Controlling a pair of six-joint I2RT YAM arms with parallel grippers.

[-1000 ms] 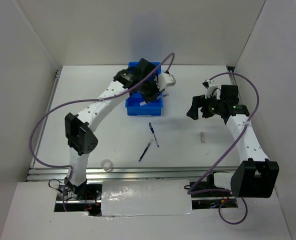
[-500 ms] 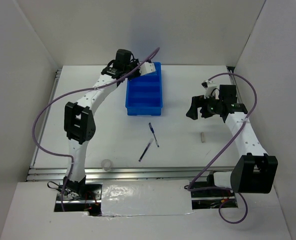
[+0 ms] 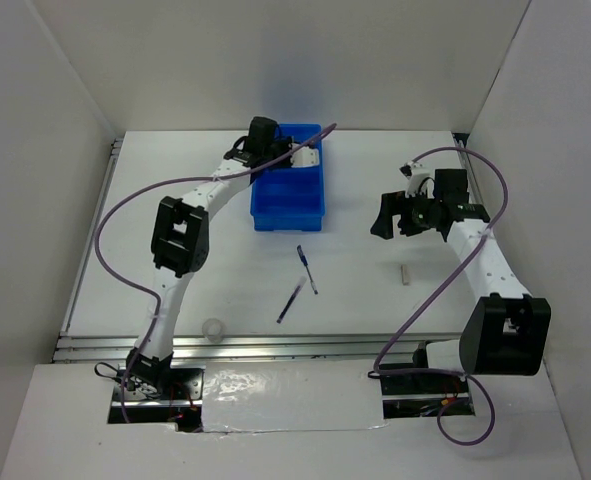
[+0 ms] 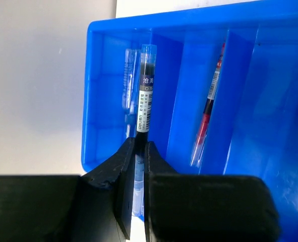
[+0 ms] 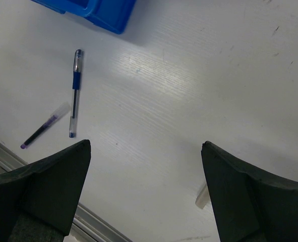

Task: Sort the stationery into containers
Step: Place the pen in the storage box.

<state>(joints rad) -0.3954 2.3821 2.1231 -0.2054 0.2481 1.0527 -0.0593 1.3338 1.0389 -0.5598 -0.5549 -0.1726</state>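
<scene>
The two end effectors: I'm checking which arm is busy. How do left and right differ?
The left end effector is shut on a clear pen; the right end effector is open and empty. The left end effector hangs over the blue tray; the right end effector over the table, away from it. Both are black.

Robotics laboratory test cell. Plain white panels (image 3: 305, 60) enclose the white bench (image 3: 375, 300) beyond and beside both jaws; purple cables (image 3: 99, 240) loop exposed behind them.
</scene>
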